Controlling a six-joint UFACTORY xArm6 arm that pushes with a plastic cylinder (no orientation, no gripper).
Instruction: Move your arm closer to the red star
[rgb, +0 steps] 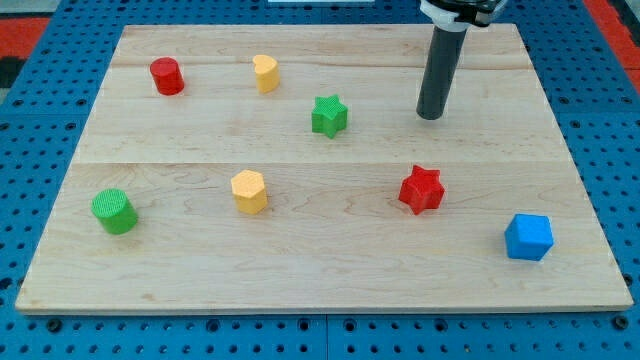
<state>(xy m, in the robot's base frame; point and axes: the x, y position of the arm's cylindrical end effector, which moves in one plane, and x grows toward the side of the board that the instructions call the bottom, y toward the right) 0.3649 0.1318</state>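
No containers on the table (330, 270); seven loose blocks only, all lying apart from one another on pale wood.

Rod coming down from the upper right of the frame, close to upright, dark and straight. My tip (430, 117) planted on the wood in the upper right part, touching no block. No pincer on this arm, just the rod, so nothing clenched or released.

Red star (421, 189) right of centre in the lower half, directly below my tip in the frame, near but with bare wood between. Green star (329, 115) left of my tip at about the same height, somewhat farther off than the red star.

Count by colour: two red, two yellow, two green, one blue.
- Red cylinder (167, 76) in the upper left.
- Yellow heart (265, 73) just right of it along the top.
- Yellow hexagon (249, 191) left of centre, lower half.
- Green cylinder (114, 211) at the lower left.
- Blue cube (528, 237) at the lower right, nearest the table's right edge, down and right of the red star.

Two stars, two cylinders, one heart, one hexagon, one cube.
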